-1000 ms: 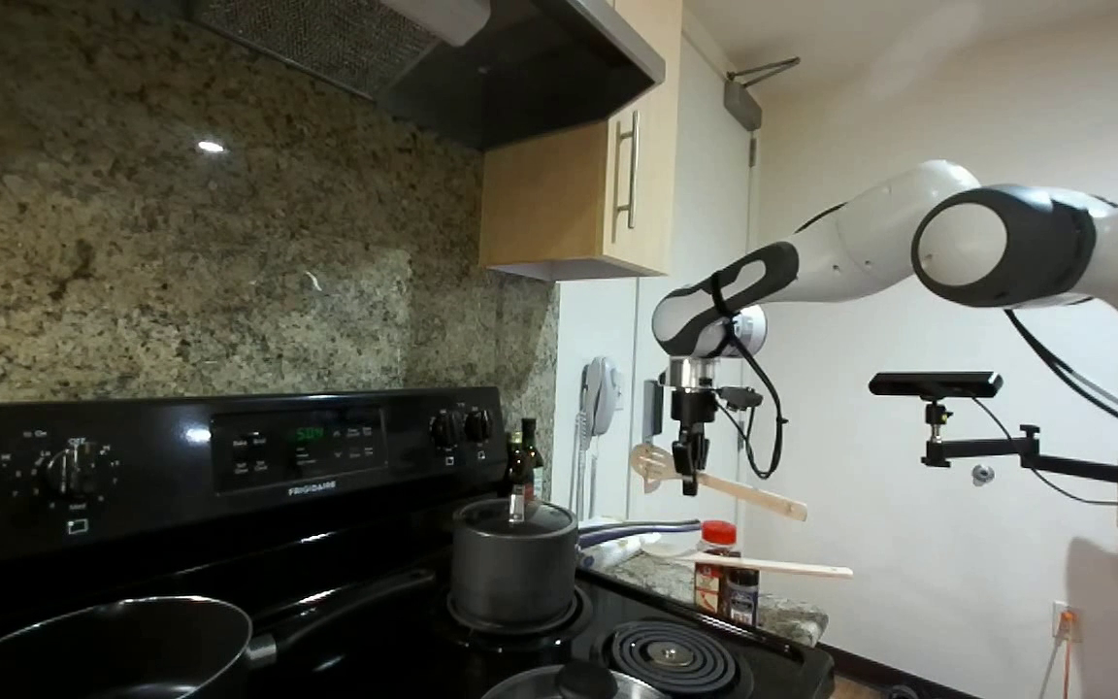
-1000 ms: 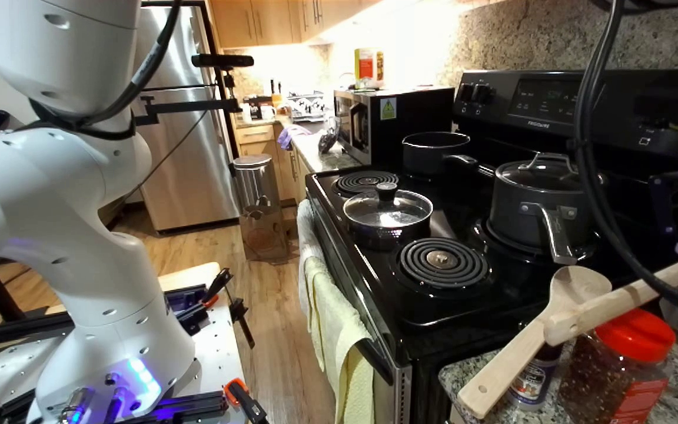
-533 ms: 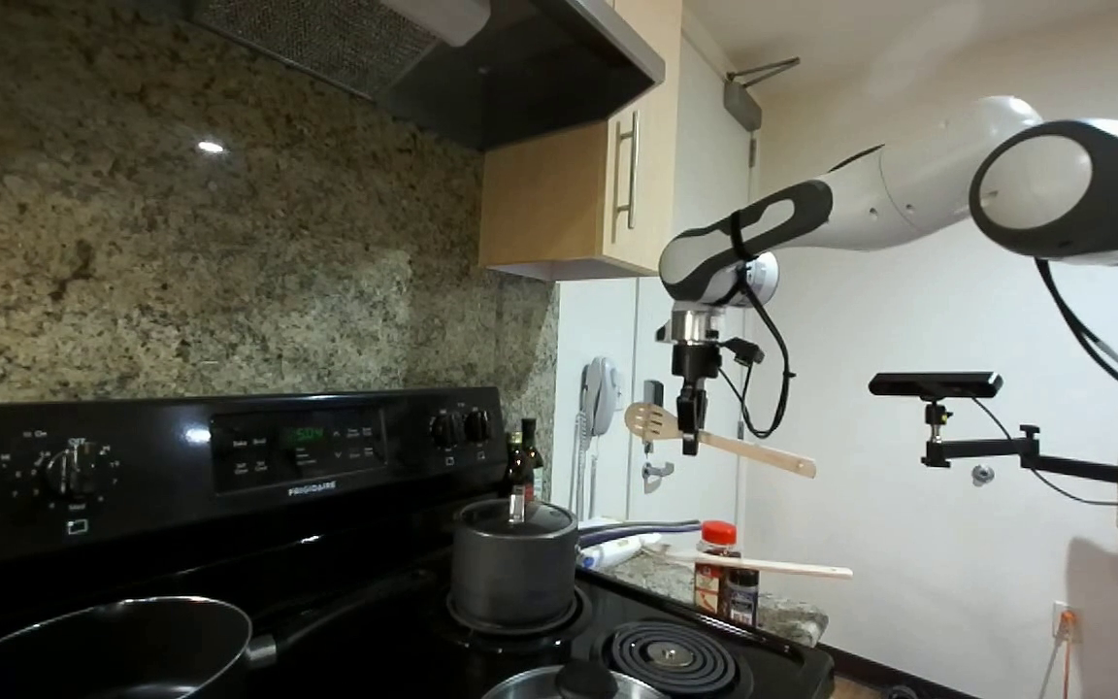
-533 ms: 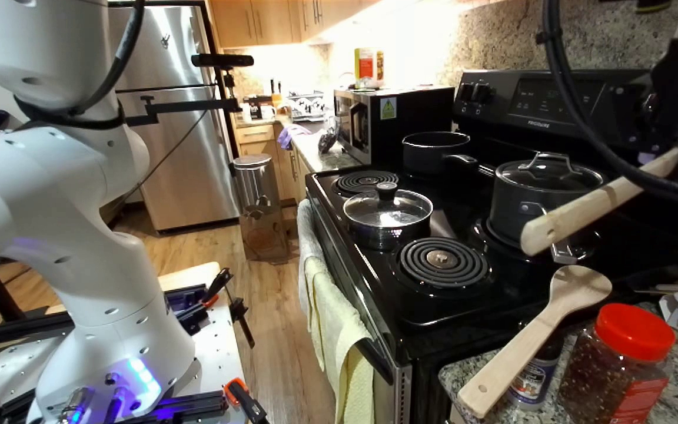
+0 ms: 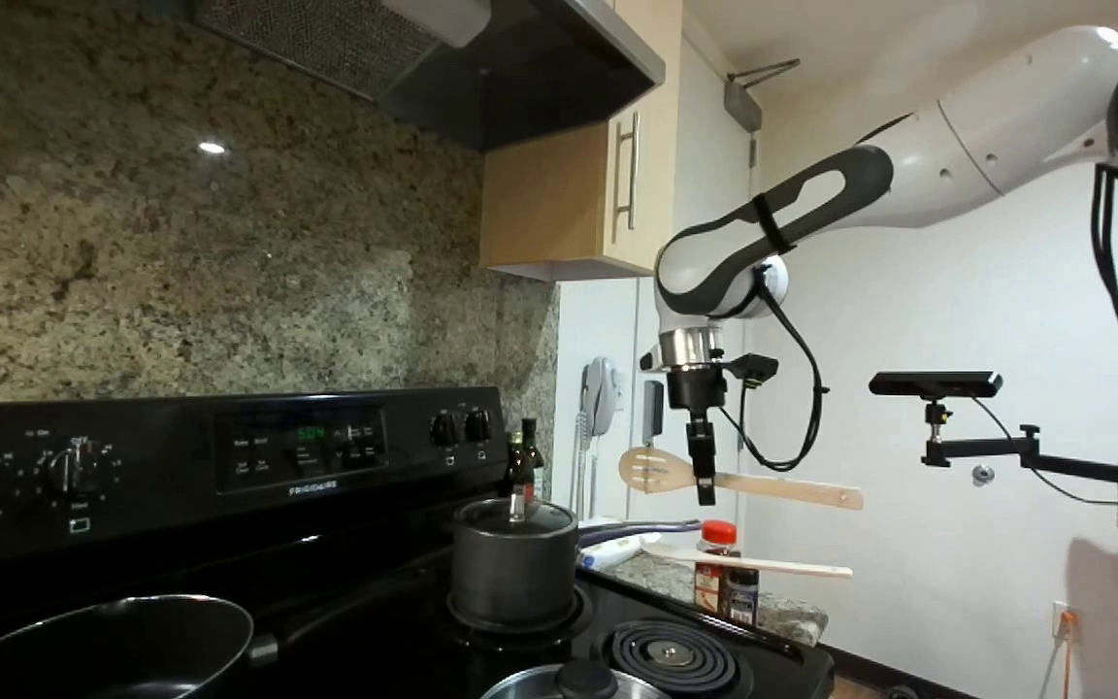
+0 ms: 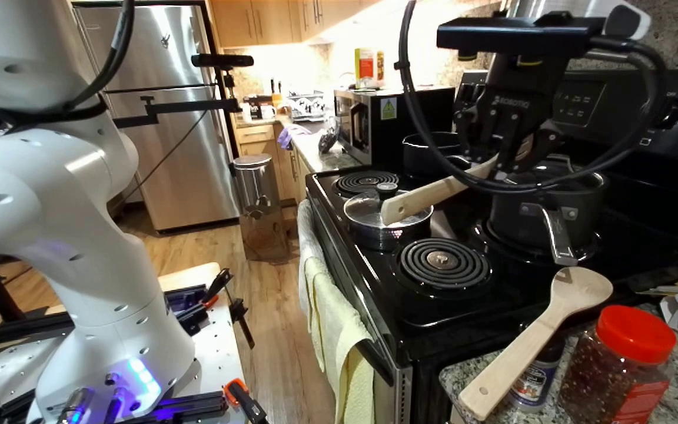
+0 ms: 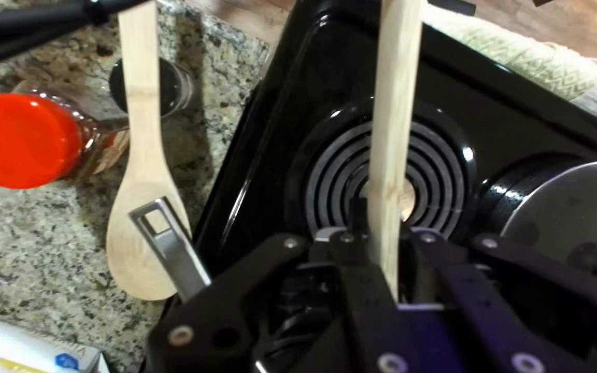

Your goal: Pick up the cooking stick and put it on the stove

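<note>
My gripper (image 5: 705,493) is shut on the cooking stick (image 5: 792,490), a light tan wooden spatula with a slotted oval head, and holds it level in the air by the neck. In an exterior view the gripper (image 6: 509,168) and the cooking stick's handle (image 6: 433,197) are above the stove (image 6: 433,312); the head is hidden behind the gripper. In the wrist view the cooking stick (image 7: 393,103) runs up from between the fingers (image 7: 384,223), above a coil burner of the black stove (image 7: 278,129).
A dark lidded pot (image 6: 542,206) stands on the stove, with a glass-lidded pan (image 6: 389,218) and a black saucepan (image 6: 433,150). A second wooden spoon (image 6: 527,347) lies across jars on the counter, beside a red-lidded jar (image 6: 621,353). The range hood (image 5: 520,78) hangs above.
The gripper and cooking stick have moved from above the counter to above the stove, rising first and then coming down. The second spoon and the pots have not moved.
</note>
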